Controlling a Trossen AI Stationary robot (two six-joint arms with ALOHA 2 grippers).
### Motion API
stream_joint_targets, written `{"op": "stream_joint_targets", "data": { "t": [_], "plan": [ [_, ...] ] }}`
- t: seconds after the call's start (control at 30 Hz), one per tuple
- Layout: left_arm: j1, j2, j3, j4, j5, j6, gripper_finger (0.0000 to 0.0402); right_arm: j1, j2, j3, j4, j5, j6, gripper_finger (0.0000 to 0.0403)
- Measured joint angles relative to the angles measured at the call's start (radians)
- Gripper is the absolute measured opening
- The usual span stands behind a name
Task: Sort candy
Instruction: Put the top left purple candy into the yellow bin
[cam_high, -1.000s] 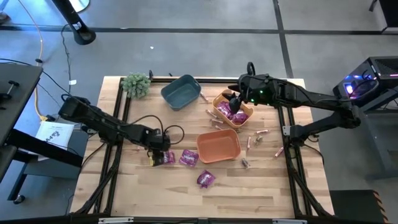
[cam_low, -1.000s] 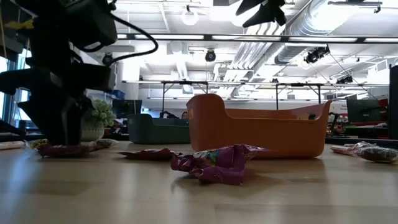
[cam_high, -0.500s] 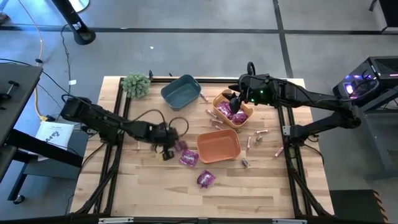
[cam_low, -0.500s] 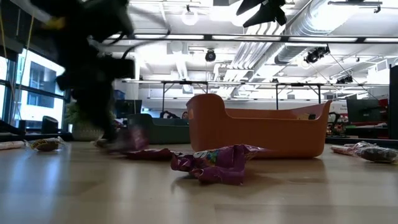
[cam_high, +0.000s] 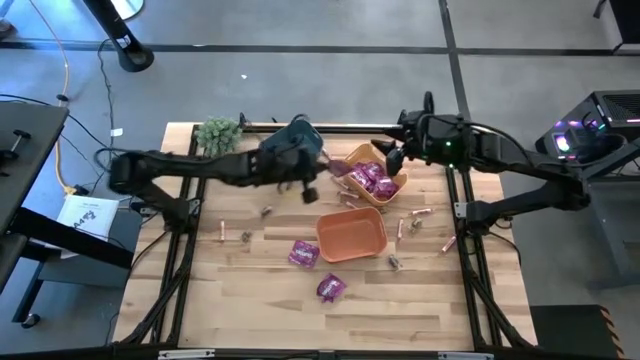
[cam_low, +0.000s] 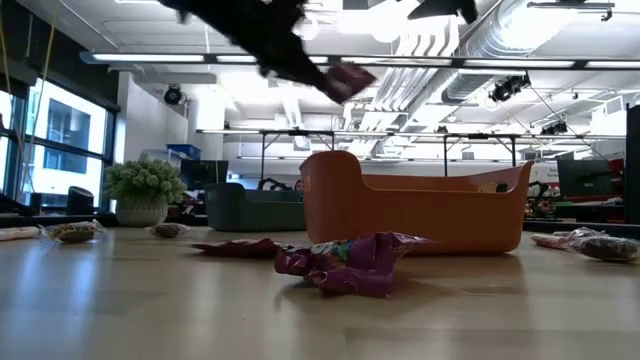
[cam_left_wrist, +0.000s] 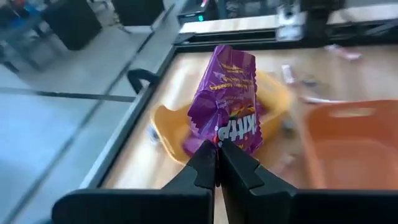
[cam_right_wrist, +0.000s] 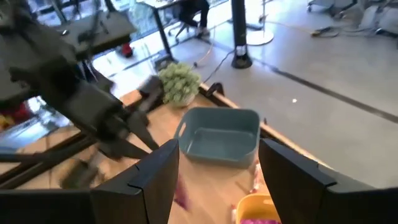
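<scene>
Since the earlier frame, a purple candy packet (cam_left_wrist: 227, 99) has been lifted off the tabletop (cam_high: 250, 310) by the left gripper (cam_high: 312, 190), jaws clamped on its edge, and carried toward the yellow bin (cam_high: 350, 165), evidently for sorting, while the right gripper (cam_high: 385, 158) hangs open-jawed beside it.

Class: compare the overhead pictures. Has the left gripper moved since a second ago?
Yes. The left gripper, shut on a purple packet, has travelled from just left of the orange bin toward the yellow bin, past the teal bin.
</scene>
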Motion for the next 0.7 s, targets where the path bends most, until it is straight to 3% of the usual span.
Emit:
{"op": "stream_joint_targets", "data": {
  "t": [0.23,0.4,0.53,0.7],
  "plan": [
    [0.077,0.285,0.195,0.135,0.005,-0.005,0.0015,0.0,-0.021,0.0,0.004,0.056,0.004,0.0216],
    [0.09,0.416,0.323,0.047,0.086,-0.078,0.0061,0.0,-0.02,0.0,0.004,0.055,0.004,0.0216],
    [0.084,0.421,0.359,0.016,0.068,-0.082,0.0106,0.0,-0.02,0.0,0.004,0.055,0.003,0.0216],
    [0.079,0.338,0.374,-0.154,0.063,-0.084,0.0146,0.0,-0.02,0.0,-0.001,0.055,-0.007,0.0216]
  ]
}}
